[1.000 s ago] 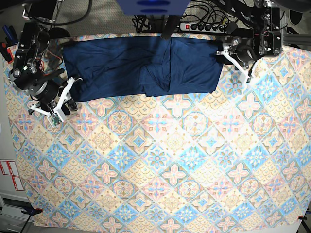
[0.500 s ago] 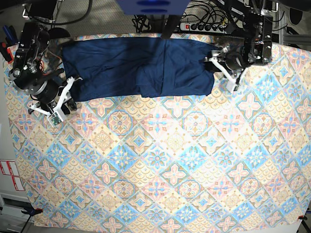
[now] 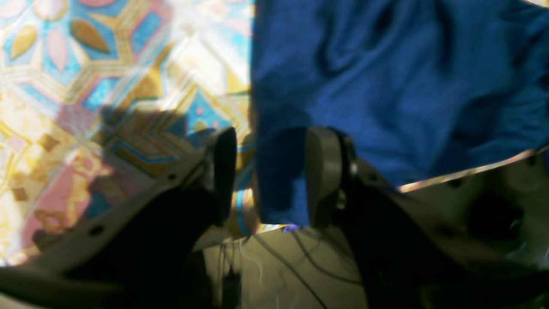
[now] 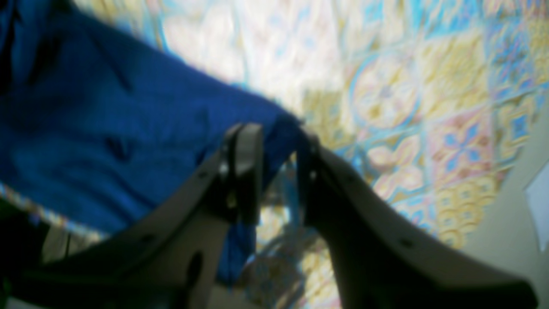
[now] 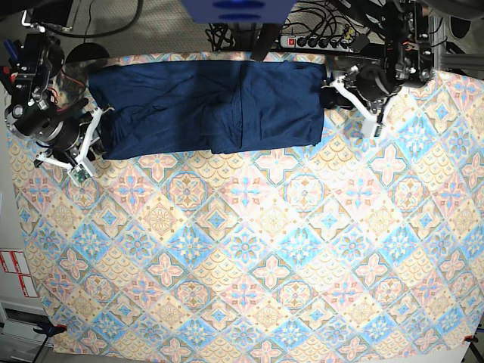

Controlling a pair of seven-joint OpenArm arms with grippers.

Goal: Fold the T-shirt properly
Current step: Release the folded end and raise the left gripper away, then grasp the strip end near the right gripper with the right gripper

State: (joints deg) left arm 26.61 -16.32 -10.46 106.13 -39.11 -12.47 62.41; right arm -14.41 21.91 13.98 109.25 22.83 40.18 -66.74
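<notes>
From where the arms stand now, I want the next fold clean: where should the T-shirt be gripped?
Grip the T-shirt at its two short ends, one gripper from each side. It lies as a long flat band along the cloth's far edge, and both ends already sit at the grippers.

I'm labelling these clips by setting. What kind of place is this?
Probably a robotics lab bench rather than a home: a table under a patterned cloth, two mounted arms working a T-shirt, and a power strip with loose cables behind.
</notes>
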